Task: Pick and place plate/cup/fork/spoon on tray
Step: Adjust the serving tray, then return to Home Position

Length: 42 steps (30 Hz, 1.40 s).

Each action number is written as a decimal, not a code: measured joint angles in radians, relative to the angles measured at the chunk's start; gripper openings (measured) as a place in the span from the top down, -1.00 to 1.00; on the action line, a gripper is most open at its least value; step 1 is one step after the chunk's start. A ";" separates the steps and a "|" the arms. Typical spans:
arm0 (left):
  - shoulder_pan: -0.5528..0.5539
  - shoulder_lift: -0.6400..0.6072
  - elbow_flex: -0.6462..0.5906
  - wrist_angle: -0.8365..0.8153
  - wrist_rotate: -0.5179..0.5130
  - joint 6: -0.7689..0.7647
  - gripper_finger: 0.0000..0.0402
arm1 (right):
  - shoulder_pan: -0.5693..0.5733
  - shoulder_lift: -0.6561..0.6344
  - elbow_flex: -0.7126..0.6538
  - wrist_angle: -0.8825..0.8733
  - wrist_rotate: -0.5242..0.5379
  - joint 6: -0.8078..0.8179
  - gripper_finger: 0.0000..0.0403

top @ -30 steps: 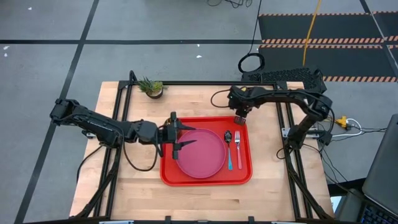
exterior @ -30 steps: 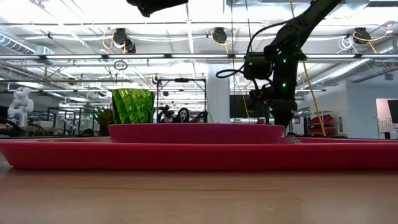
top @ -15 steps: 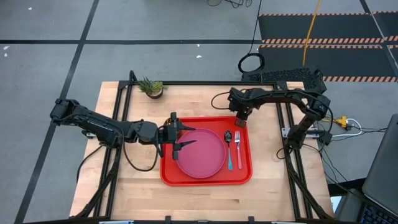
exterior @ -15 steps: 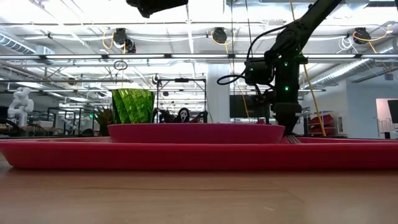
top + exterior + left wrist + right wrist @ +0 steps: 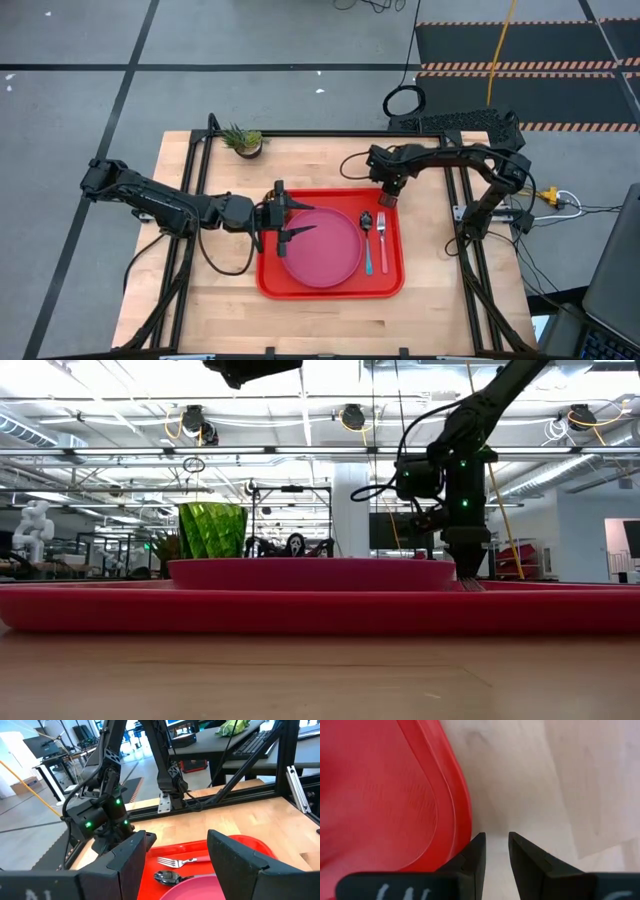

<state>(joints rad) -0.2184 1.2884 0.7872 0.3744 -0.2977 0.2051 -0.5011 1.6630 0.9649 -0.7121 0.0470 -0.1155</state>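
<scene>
Tray (image 5: 331,287): red, set on the wooden table (image 5: 210,310); plate, spoon and fork are carried inside it.
Plate (image 5: 320,246): laid flat in the tray's left and middle part.
Spoon (image 5: 367,238) and fork (image 5: 383,232): laid side by side to the right of the plate; close together, apart from its rim.
Cup (image 5: 213,530): seen clearly in the low view only, behind the plate; whether it is in the tray cannot be told.
Left gripper (image 5: 290,222): held over the plate's left edge; fingers spread wide, nothing between them.
Right gripper (image 5: 385,196): lowered at the tray's far right corner, near the fork's tines; fingers nearly together, nothing pinched.
Risk: judged that the tray rim could be knocked by the right gripper; cutlery would be shifted.
Plant (image 5: 243,140): at the far edge, well apart.
</scene>
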 joint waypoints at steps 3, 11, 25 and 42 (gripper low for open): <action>0.000 0.000 0.000 0.000 0.000 0.000 -0.06 | 0.014 0.000 0.000 -0.003 -0.001 0.013 0.62; 0.000 0.000 0.000 -0.004 0.000 0.000 -0.06 | 0.015 -0.002 0.000 -0.005 0.046 0.024 0.62; 0.000 -0.030 0.000 0.024 -0.132 -0.044 -0.06 | -0.072 -0.296 -0.001 -0.011 0.214 0.037 0.62; 0.060 -0.502 0.000 -0.608 -0.163 -0.190 -0.06 | 0.043 -0.798 -0.067 0.099 -0.150 0.035 0.62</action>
<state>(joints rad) -0.1588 0.7866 0.7876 -0.2335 -0.4612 0.0152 -0.4585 0.8654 0.8980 -0.6126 -0.1029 -0.0802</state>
